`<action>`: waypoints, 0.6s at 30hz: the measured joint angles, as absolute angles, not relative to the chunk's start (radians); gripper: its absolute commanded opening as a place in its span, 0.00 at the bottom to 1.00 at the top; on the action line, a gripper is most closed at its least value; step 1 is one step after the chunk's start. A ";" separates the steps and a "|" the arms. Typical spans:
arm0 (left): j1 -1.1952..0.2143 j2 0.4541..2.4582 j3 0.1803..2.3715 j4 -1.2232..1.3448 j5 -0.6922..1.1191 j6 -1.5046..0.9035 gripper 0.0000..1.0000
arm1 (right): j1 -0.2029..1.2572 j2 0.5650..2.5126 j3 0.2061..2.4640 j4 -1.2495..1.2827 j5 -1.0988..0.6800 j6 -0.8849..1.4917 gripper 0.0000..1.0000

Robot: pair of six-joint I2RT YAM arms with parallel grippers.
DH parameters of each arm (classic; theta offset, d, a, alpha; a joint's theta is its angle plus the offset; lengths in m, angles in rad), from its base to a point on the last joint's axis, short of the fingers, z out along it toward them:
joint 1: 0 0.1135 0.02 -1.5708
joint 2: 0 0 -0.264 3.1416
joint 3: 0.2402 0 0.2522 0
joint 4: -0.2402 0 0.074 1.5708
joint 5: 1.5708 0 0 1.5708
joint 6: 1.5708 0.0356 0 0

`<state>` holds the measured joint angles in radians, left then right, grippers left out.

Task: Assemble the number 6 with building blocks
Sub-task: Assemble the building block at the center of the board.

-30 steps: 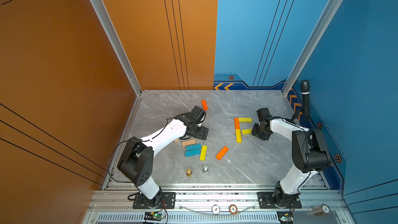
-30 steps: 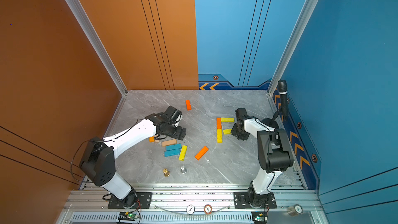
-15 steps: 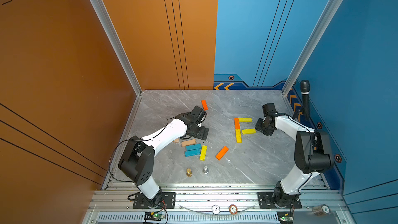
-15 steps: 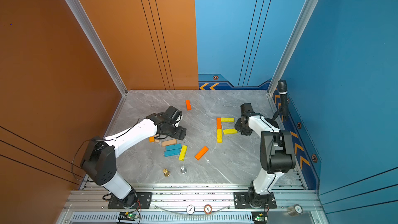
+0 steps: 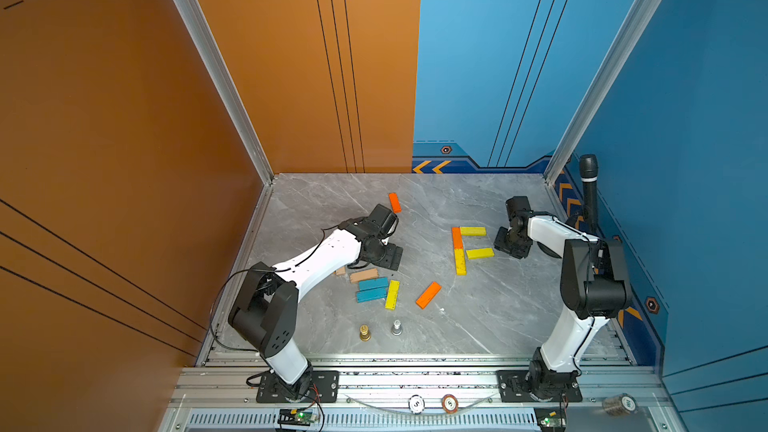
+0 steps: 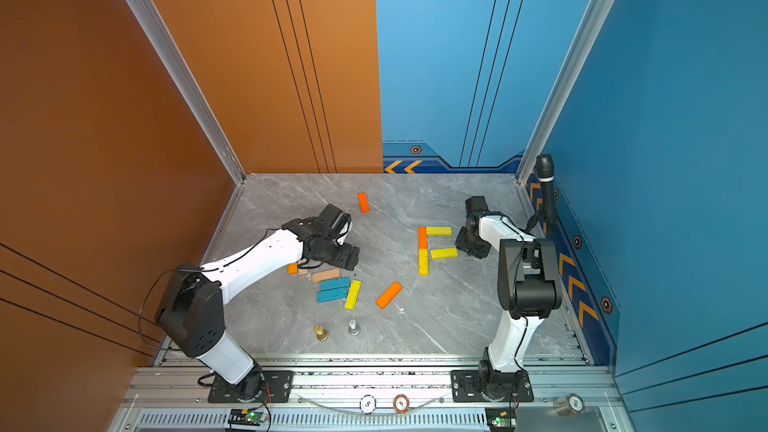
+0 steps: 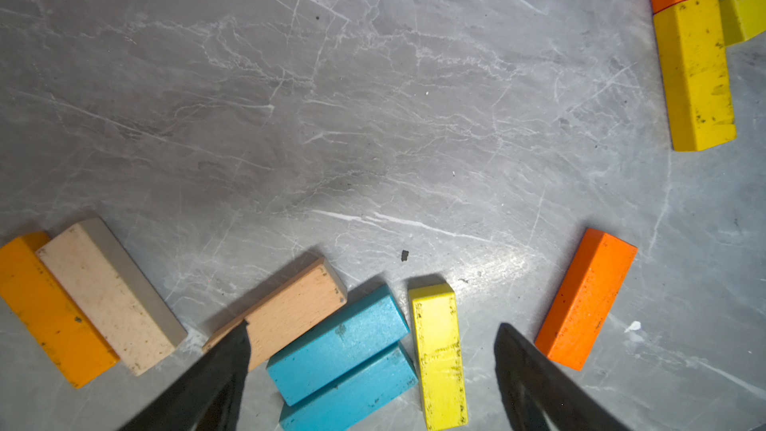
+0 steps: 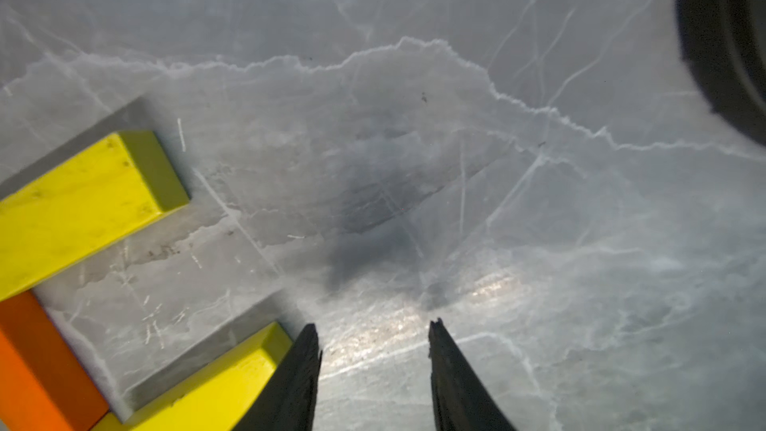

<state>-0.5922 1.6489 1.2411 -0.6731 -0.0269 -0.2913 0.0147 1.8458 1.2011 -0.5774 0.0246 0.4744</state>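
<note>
Four building blocks form a partial figure in both top views: an orange block point(image 5: 456, 237) with a yellow one point(image 5: 460, 261) below it, and two yellow bars point(image 5: 473, 231) point(image 5: 480, 253) pointing right. My right gripper point(image 5: 509, 245) point(image 8: 373, 329) sits just right of the lower bar point(image 8: 215, 383), open, with bare floor between its fingers. My left gripper point(image 5: 390, 257) point(image 7: 373, 329) hangs wide open over loose blocks: tan point(image 7: 290, 310), two teal point(image 7: 338, 344), yellow point(image 7: 437, 350), orange point(image 7: 584, 300). It holds nothing.
Another orange block point(image 5: 394, 202) lies further back. A gold pawn point(image 5: 365, 332) and a silver pawn point(image 5: 397, 327) stand near the front edge. A black microphone point(image 5: 589, 189) stands by the right wall. Two round chips point(image 5: 416, 403) rest on the front rail.
My right gripper has drawn back to the right off the lower yellow bar, which now lies uncovered on the floor, and its jaws have opened slightly. The left arm has not moved.
</note>
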 measured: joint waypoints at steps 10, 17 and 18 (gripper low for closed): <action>-0.592 1.650 1.241 -0.673 -0.027 -0.291 0.92 | 0.051 1.846 1.162 -0.584 0.035 0.466 0.48; -0.592 1.650 1.241 -0.673 -0.027 -0.291 0.92 | 0.060 1.845 1.159 -0.584 0.043 0.467 0.48; -0.592 1.650 1.241 -0.673 -0.027 -0.291 0.92 | 0.060 1.845 1.159 -0.584 0.043 0.467 0.48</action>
<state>-0.5922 1.6497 1.2411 -0.6731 -0.0269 -0.2913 0.0605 1.8446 1.1591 -0.5842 0.0429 0.4667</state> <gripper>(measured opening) 0.923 0.478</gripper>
